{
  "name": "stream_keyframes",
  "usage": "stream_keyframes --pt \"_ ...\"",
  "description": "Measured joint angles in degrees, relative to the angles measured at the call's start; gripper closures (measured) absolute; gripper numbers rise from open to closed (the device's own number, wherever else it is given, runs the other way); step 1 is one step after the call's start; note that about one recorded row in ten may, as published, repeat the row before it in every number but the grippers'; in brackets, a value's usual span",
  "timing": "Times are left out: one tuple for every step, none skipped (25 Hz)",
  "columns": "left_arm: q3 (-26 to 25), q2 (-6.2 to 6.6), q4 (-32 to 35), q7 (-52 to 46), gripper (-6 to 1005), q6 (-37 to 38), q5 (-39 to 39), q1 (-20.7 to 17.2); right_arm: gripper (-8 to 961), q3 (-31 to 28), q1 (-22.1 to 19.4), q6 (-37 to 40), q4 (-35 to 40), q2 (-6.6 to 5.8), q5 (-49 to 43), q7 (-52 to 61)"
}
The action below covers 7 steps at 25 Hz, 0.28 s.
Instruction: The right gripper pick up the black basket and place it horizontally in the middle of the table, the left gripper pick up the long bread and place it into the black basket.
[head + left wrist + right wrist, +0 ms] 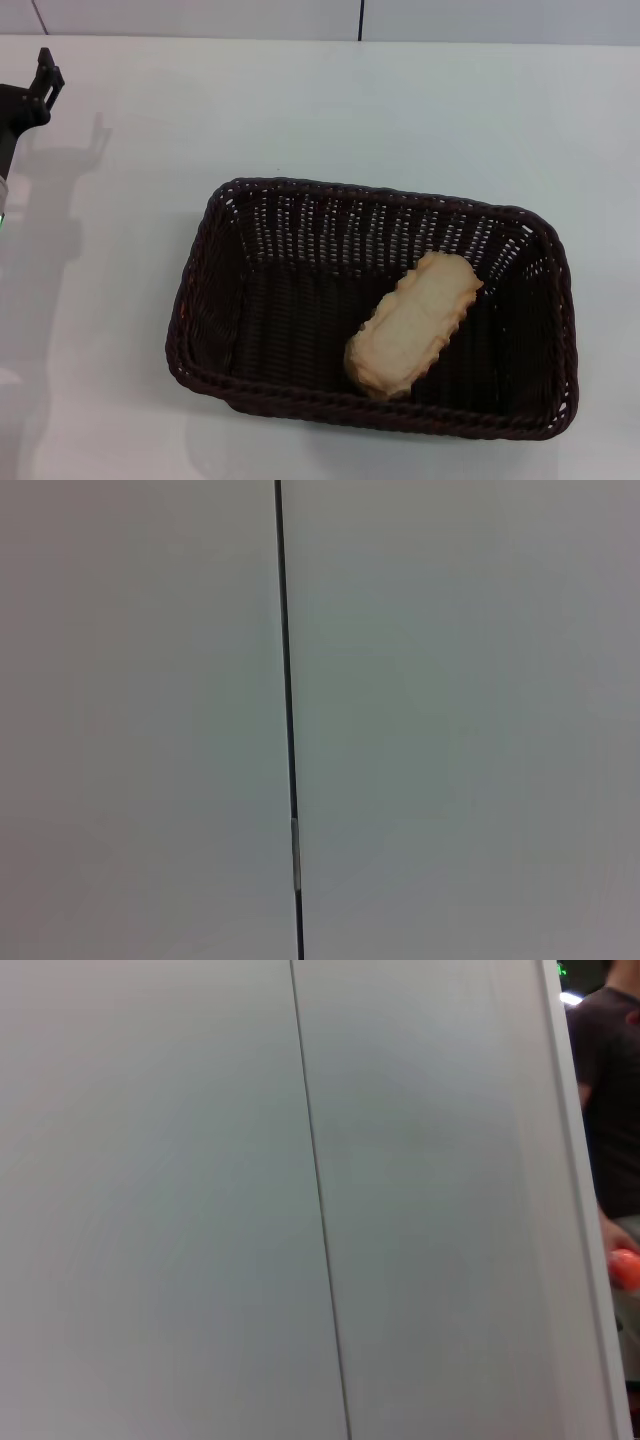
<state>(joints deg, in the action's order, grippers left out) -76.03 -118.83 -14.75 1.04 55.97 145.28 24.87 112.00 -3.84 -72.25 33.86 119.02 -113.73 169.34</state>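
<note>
The black basket lies lengthwise across the middle of the white table in the head view. The long bread lies inside it, right of centre, at a slant, with its pale flat underside up. The left gripper shows only in part at the far left edge of the head view, well away from the basket and holding nothing that I can see. The right gripper is out of view. Neither wrist view shows the basket, the bread or any fingers.
Both wrist views show a plain pale wall panel with a thin dark seam. A person in a dark shirt stands at the edge of the right wrist view. The table's far edge runs along the top of the head view.
</note>
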Motion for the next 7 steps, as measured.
stream_keyframes --pt "0.0 0.00 0.0 0.0 145 0.0 0.0 0.0 129 -0.1 0.1 0.0 -0.4 0.06 0.2 0.0" --pt "0.0 0.00 -0.1 0.0 145 0.0 0.0 0.1 129 -0.1 0.1 0.0 -0.4 0.06 0.2 0.0" --pt "0.0 0.00 -0.2 0.0 145 0.0 0.0 0.2 129 -0.1 0.1 -0.1 -0.7 0.08 0.2 0.0" --pt "0.0 0.00 -0.2 0.0 145 0.0 0.0 0.3 129 -0.1 0.2 -0.3 -0.9 0.10 0.3 0.0" --pt "0.0 0.00 -0.2 0.0 145 0.0 0.0 0.4 129 0.0 0.2 -0.5 -1.1 0.13 0.3 0.0" --pt "0.1 0.00 -0.2 -0.1 145 0.0 0.0 0.5 129 0.2 0.2 -1.0 -1.2 0.28 0.3 0.0" --pt "0.1 0.00 -0.2 -0.1 145 0.0 0.0 0.5 129 0.2 0.2 -1.0 -1.2 0.28 0.3 0.0"
